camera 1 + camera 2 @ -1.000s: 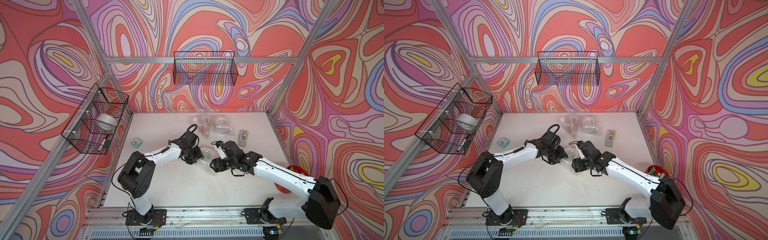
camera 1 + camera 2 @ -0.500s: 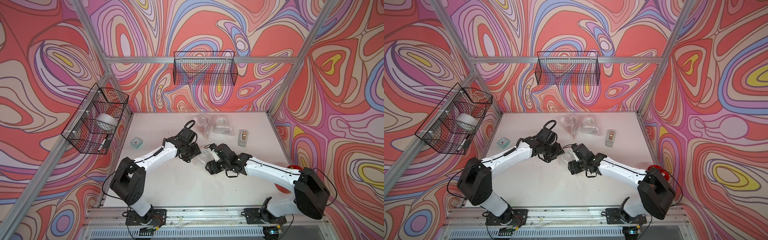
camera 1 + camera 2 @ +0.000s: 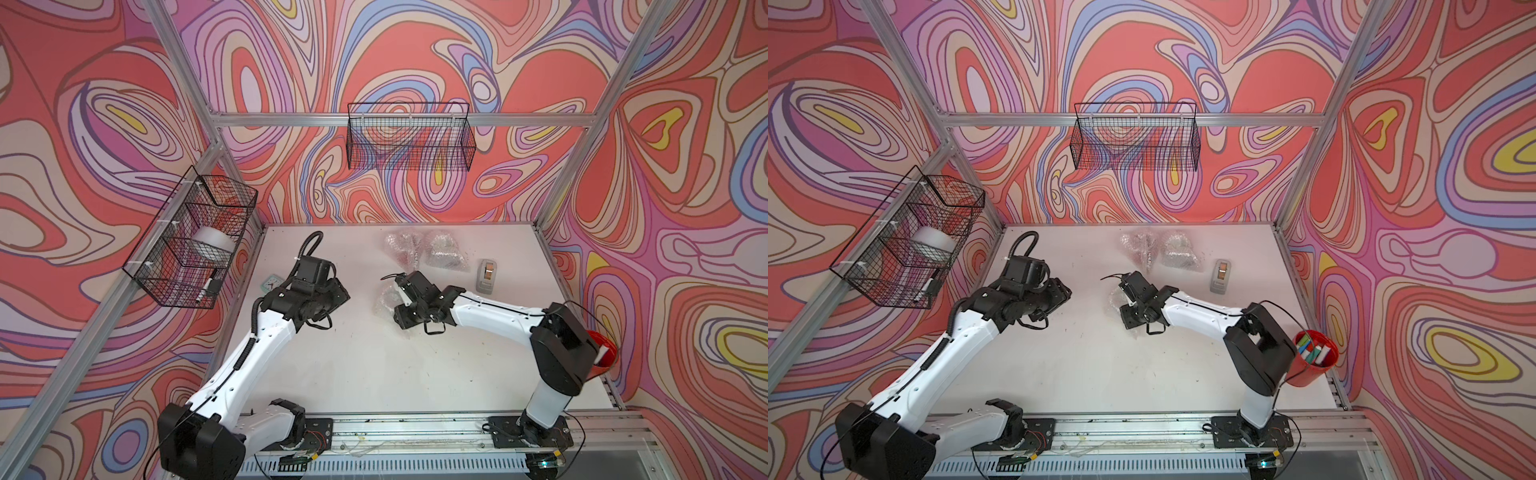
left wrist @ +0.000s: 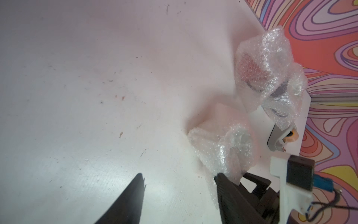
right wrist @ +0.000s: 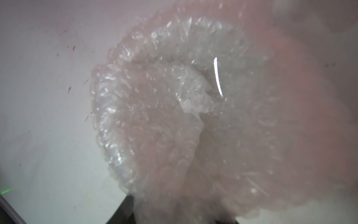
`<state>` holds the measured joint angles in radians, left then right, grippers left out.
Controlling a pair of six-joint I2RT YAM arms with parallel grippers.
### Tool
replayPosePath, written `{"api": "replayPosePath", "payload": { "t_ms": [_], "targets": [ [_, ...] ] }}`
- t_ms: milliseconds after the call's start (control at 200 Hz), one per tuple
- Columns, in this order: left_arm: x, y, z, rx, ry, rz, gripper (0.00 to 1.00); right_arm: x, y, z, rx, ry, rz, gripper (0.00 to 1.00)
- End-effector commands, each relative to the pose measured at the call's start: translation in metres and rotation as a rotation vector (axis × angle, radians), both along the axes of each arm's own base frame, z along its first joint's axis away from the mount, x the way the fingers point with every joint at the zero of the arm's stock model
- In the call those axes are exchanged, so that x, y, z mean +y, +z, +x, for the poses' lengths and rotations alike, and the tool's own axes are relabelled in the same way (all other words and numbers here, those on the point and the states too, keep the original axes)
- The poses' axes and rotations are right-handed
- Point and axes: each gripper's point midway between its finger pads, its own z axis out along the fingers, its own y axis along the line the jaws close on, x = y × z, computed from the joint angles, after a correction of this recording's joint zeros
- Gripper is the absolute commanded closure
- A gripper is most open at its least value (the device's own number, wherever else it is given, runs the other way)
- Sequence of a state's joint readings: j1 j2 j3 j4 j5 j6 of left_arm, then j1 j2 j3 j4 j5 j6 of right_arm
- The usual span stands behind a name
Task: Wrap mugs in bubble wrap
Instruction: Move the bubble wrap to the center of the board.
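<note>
Facing right gripper (image 3: pixel 398 291) end-on, bubble wrap bundle (image 3: pixel 384 299) at its tips, can't tell if clamped; left gripper (image 3: pixel 343 292) open, empty, arm extended.

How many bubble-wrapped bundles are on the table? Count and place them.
3. The reddish bundle and the greyish bundle lie side by side at the back; the third bundle sits centrally, at the right pincer. Another could hide under an arm.

White table (image 3: pixel 374 374) with three bubble-wrapped bundles (image 3: pixel 444 252), a grey tape dispenser (image 3: pixel 487 275), a mint clock (image 3: pixel 270 283)
</note>
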<state>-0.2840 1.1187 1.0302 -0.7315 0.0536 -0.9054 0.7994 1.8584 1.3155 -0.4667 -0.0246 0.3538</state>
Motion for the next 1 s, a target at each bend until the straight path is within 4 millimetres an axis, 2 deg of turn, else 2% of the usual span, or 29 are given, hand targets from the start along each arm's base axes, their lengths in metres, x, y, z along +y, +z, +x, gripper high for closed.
{"api": "replayPosePath", "payload": {
  "t_ms": [0,165,255,295,421,491,546,631,671,696,711,776,816,846,906,911,936,997],
  "targets": [
    [0.022,-0.011,-0.023,0.066,0.001,0.057,0.37,0.021,-0.014,0.031,-0.032,-0.019,-0.041,0.54],
    [0.027,-0.004,-0.03,0.045,0.012,0.047,0.37,0.046,-0.024,0.094,-0.086,-0.112,-0.138,0.54],
    [0.028,-0.003,-0.032,0.047,0.013,0.044,0.36,0.054,-0.03,0.121,-0.085,-0.174,-0.135,0.53],
    [0.027,-0.002,-0.032,0.047,0.012,0.042,0.36,0.057,-0.026,0.136,-0.096,-0.202,-0.112,0.53],
    [0.027,0.002,-0.03,0.029,0.008,0.036,0.35,0.062,-0.023,0.167,-0.1,-0.256,-0.049,0.52],
    [0.025,0.002,-0.029,0.02,-0.007,0.035,0.29,0.068,-0.016,0.176,-0.097,-0.24,-0.001,0.48],
    [0.023,0.005,-0.025,-0.007,-0.029,0.04,0.19,0.077,0.0,0.177,-0.109,-0.187,0.049,0.4],
    [0.026,0.009,-0.018,-0.059,-0.042,0.072,0.01,0.086,0.04,0.17,-0.155,-0.113,0.136,0.28],
    [0.029,0.012,-0.015,-0.093,-0.044,0.097,0.0,0.085,0.062,0.164,-0.185,-0.094,0.177,0.24],
    [0.031,0.014,-0.012,-0.115,-0.042,0.114,0.0,0.084,0.086,0.159,-0.222,-0.076,0.219,0.22],
    [0.033,0.015,-0.011,-0.13,-0.038,0.127,0.0,0.082,0.089,0.155,-0.23,-0.068,0.229,0.21],
    [0.046,0.02,-0.005,-0.204,-0.001,0.191,0.0,0.063,0.131,0.138,-0.316,-0.072,0.293,0.16],
    [0.055,0.023,0.0,-0.26,0.03,0.233,0.0,0.045,0.146,0.129,-0.355,-0.091,0.321,0.15],
    [0.06,0.025,0.003,-0.307,0.049,0.259,0.0,0.028,0.155,0.123,-0.384,-0.119,0.331,0.11],
    [0.065,0.026,0.011,-0.398,0.044,0.319,0.0,-0.015,0.16,0.118,-0.436,-0.215,0.301,0.06],
    [0.066,0.025,0.011,-0.402,0.043,0.325,0.01,-0.019,0.156,0.118,-0.434,-0.224,0.29,0.06],
    [0.07,0.024,0.013,-0.423,0.049,0.356,0.01,-0.042,0.163,0.115,-0.463,-0.271,0.273,0.03],
    [0.085,0.018,0.014,-0.431,0.089,0.439,0.01,-0.093,0.157,0.112,-0.508,-0.376,0.21,0.02]
  ]
}}
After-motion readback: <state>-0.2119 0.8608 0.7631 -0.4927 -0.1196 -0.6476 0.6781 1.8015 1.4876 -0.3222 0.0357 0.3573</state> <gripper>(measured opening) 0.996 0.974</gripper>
